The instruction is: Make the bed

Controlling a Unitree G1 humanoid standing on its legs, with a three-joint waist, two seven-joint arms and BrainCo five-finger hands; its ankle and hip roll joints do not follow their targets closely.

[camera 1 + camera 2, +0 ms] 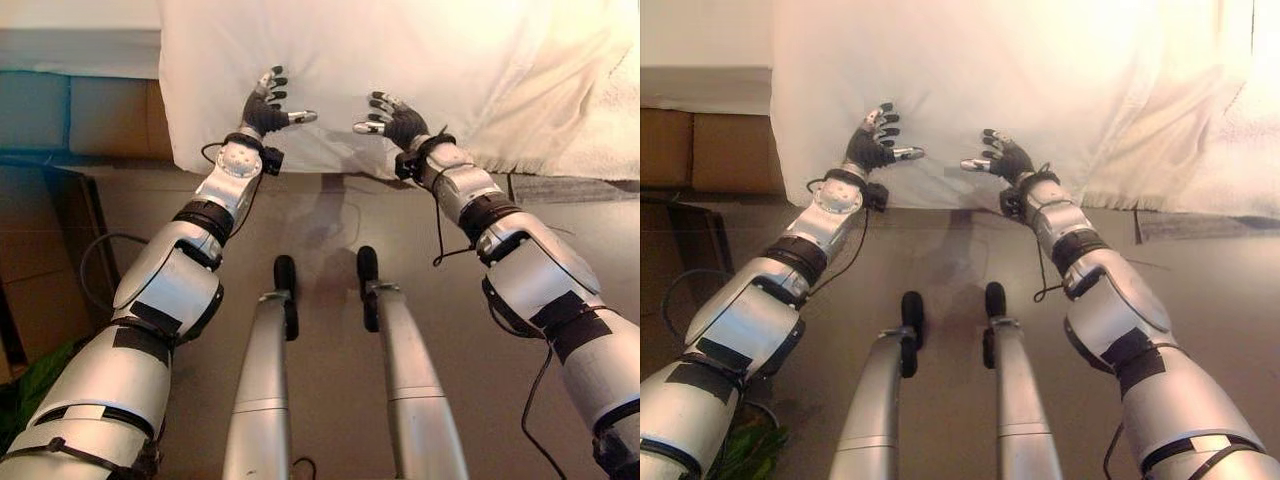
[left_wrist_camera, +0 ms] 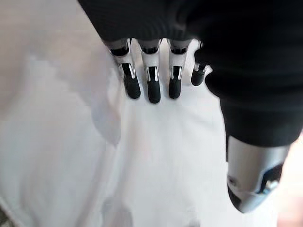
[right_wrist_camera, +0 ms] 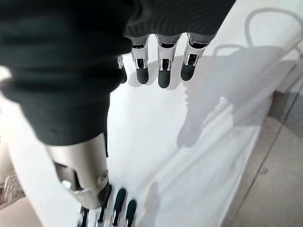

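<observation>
A white sheet (image 1: 400, 60) covers the bed and hangs over its near edge (image 1: 330, 170). My left hand (image 1: 265, 108) hovers over the sheet near that edge, fingers (image 2: 152, 85) straight and thumb (image 2: 251, 184) spread, holding nothing. My right hand (image 1: 392, 115) hovers beside it, a short gap to its right, fingers (image 3: 163, 71) extended and thumb (image 3: 83, 179) apart, also holding nothing. The thumbs point toward each other. The sheet (image 2: 142, 156) under the left hand shows soft folds. Past the right thumb the left hand's fingertips (image 3: 118, 208) show over the sheet (image 3: 189, 156).
A rumpled fold of cloth and a textured white blanket (image 1: 610, 120) lie at the bed's right. The bed's blue-and-brown side panel (image 1: 70, 115) runs along the left. A grey floor (image 1: 330, 230) lies before the bed. A green leafy plant sits at the lower left.
</observation>
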